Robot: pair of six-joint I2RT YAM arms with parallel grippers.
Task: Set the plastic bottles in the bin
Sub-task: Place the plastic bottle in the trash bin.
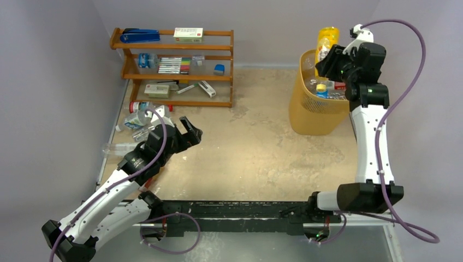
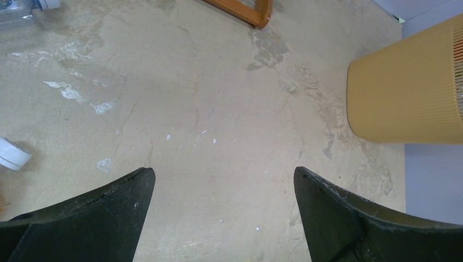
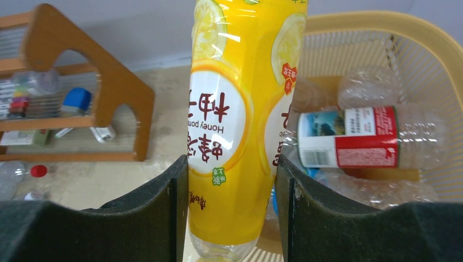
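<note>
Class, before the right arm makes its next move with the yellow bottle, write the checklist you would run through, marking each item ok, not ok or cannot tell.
1. Right tool shut on tall yellow plastic bottle: ok.
2. Bottle wholly over translucent yellow-orange plastic bin opening: cannot tell; it hangs near the rim.
3. Room in bin above red-labelled clear bottle: ok.
4. Left tool open, empty, apart from bin: ok.
5. All bottles binned: not ok; clear bottles lie beside the brown wooden shelf rack.
</note>
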